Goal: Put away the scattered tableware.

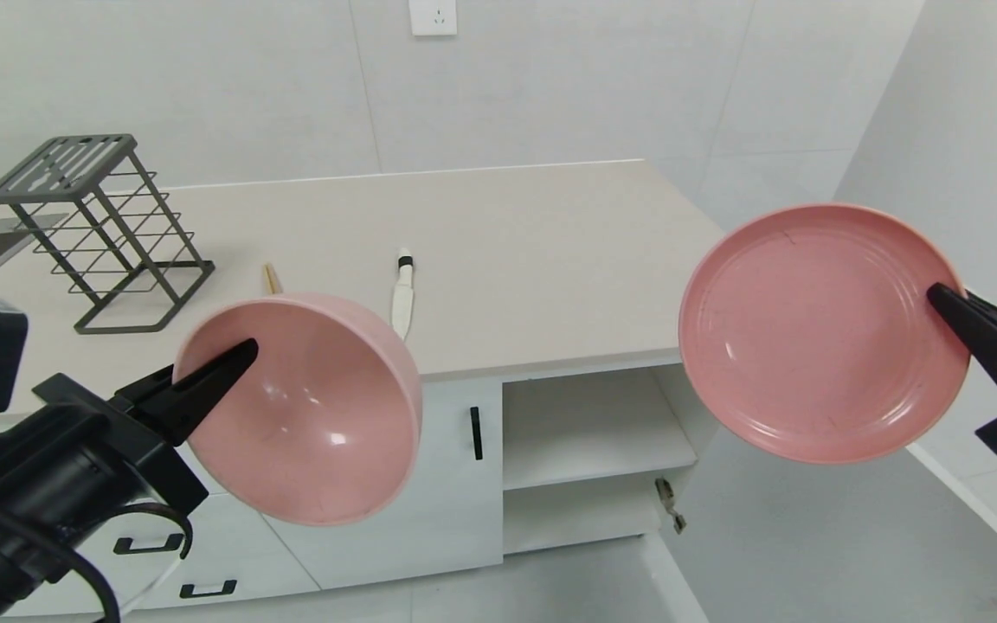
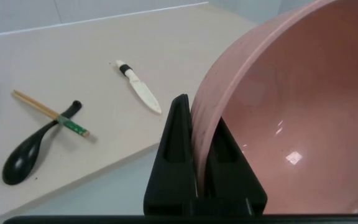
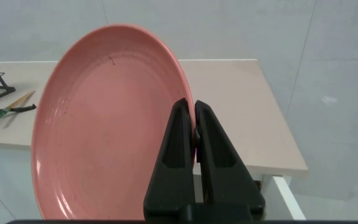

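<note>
Our left gripper (image 1: 243,353) pinches the bowl (image 1: 325,433) by its rim; our right gripper (image 1: 938,296) clamps the plate (image 1: 810,329). We hold both before the counter (image 1: 533,234), where knife (image 1: 402,298), chopsticks (image 2: 47,112) and spoon (image 2: 25,157) lie.

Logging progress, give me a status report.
Left pincer shut on pink bowl. Right pincer shut on pink plate. Knife, chopsticks, spoon lie on counter. Cabinet open below.

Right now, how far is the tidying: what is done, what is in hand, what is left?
Done: nothing looks stored yet; the cupboard stands open. In hand: the left gripper clamps the bowl and the right gripper clamps the plate, both held up in front of the counter. Left: the knife, chopsticks and spoon lie on the counter.
</note>
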Controlling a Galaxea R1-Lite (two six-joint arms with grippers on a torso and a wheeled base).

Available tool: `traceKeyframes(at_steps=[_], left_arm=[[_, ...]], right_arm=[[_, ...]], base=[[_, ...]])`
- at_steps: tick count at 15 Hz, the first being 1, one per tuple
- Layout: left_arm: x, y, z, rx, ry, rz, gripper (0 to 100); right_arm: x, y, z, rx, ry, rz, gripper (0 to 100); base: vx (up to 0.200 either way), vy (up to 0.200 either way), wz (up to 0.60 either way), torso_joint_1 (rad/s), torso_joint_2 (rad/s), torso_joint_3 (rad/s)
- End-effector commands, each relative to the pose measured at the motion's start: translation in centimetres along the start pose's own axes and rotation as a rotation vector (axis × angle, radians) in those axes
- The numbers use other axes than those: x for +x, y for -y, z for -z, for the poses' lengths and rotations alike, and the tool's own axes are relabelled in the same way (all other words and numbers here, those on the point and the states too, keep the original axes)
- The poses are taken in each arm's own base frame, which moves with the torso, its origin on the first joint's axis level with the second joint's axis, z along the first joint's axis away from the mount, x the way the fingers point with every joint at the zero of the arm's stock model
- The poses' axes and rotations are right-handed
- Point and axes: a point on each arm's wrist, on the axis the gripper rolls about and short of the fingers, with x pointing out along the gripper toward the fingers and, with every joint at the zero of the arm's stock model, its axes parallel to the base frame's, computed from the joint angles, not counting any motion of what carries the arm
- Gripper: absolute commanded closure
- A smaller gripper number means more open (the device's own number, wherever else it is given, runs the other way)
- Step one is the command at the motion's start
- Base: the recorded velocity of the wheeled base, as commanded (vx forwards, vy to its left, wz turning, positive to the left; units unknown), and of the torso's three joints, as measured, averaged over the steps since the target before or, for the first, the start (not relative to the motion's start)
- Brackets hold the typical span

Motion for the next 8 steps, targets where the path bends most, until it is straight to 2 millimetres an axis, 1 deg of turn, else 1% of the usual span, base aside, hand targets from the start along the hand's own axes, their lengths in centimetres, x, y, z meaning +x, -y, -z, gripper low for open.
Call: traceKeyframes(at_steps=[1, 6, 8], left_arm=[[0.05, 0.0, 0.07, 0.001, -0.004, -0.001, 100], [-0.03, 0.03, 0.34, 0.003, -0.015, 0.012, 100], [-0.03, 0.07, 0.35, 0.003, -0.016, 0.029, 100]], right_arm=[[0.02, 0.0, 0.02, 0.0, -0.001, -0.001, 100], [-0.17, -0.05, 0.28, 0.002, -0.013, -0.003, 100], [-0.24, -0.4, 0.5, 0.007, -0.025, -0.027, 100]], base=[[0.0, 0.0, 0.0, -0.261, 0.53, 0.266], [0.0, 0.0, 0.0, -0.263, 0.51, 0.243], [0.0, 0.0, 0.0, -0.254, 0.5, 0.232]])
